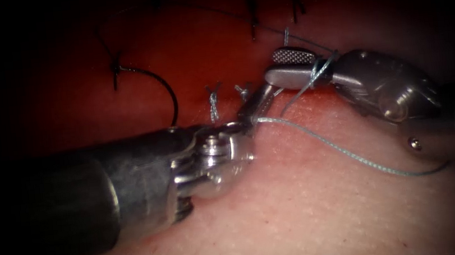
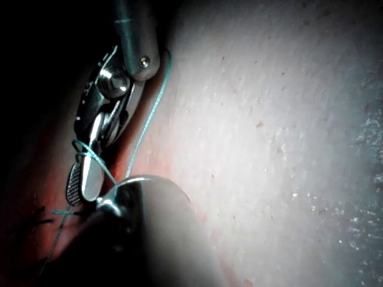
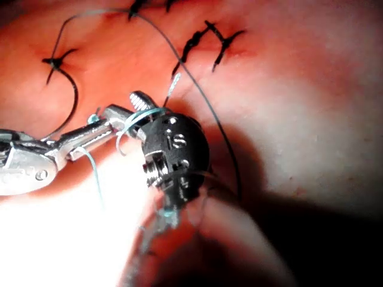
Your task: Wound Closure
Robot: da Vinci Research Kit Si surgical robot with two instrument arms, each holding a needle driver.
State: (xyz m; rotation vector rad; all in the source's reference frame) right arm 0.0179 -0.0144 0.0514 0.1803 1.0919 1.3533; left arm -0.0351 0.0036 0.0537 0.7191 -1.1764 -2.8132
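Your left silver needle driver (image 1: 252,108) reaches rightward, low over the pink pork tissue (image 1: 304,215), jaws clamped on the pale blue thread (image 1: 349,154). Your right silver needle driver (image 1: 289,66) points leftward, jaws apart, thread looped round them. A needle can't be made out.

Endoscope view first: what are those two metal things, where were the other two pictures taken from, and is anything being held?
They are the tips of a surgical practice robot's two arms, each ending in tiny jaws. The endoscope view looks down on the tissue, a piece of pork belly whose cut is already crossed by dark stitches. The other two pictures are taken from near each arm's wrist, looking along its shaft. The left tool, coming in from the left, seems shut on the pale blue thread. The right tool stands open and grips nothing, with that thread looped around it. I cannot pick out the needle for certain; the dark curve further left may be thread.
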